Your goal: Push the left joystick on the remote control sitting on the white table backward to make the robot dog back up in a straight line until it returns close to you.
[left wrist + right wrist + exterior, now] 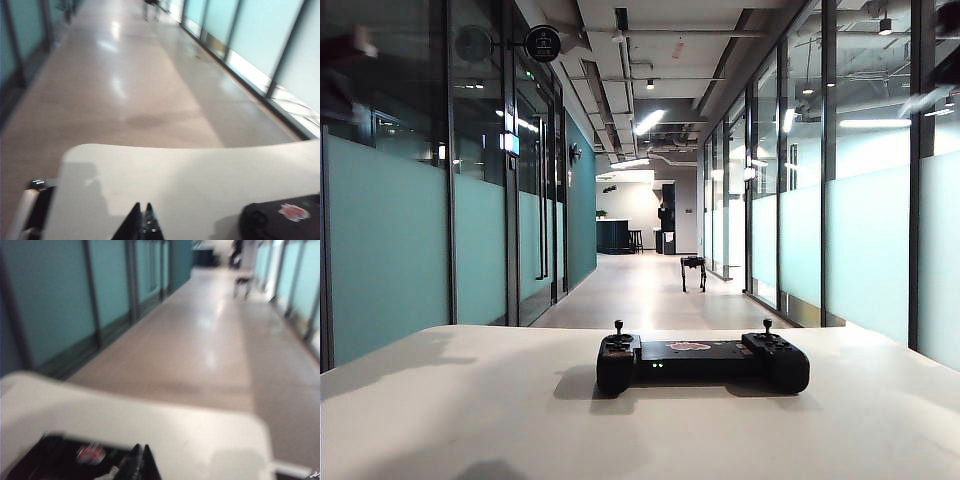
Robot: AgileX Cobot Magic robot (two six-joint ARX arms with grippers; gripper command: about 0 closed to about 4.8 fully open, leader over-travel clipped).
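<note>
A long corridor point(650, 285) ran ahead, pale glossy floor point(150, 95) catching ceiling-light glare; frosted teal glass partitions point(390, 250) in dark frames lined both sides, exposed ducts point(665, 60) hung overhead, a dark counter point(613, 236) sat far back

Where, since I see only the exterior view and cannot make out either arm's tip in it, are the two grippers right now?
Observer: The left gripper hangs over bare white table, beside the remote control, not over it.
Operator: Its jaws?
Observer: Closed, tips together, holding nothing.
Operator: And the right one?
Observer: The right gripper is above the table, well out to the right of the remote, jaws shut too; that view is blurred.
</note>
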